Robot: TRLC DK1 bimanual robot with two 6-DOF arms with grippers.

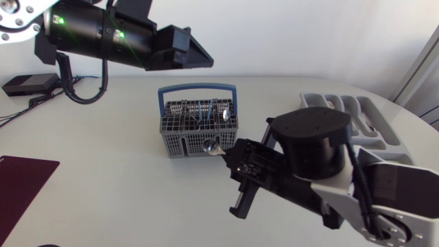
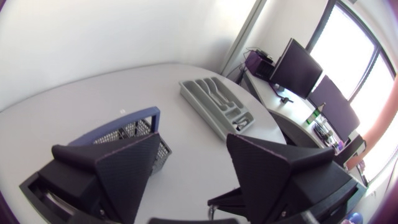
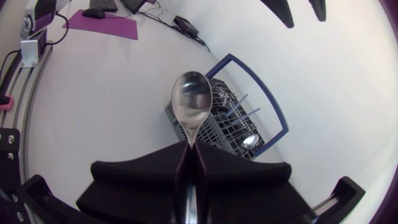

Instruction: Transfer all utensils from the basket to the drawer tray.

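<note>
Right gripper: we pinch the spoon by its handle, bowl forward, bound for the drawer tray.
Basket: more utensils wait.
Left gripper: spread wide, empty.

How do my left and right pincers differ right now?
The left pincer is open and empty; the right pincer is shut on a spoon. In the head view the left pincer is above the basket, the right pincer in front of it. Both have matte black wedge fingers.
</note>
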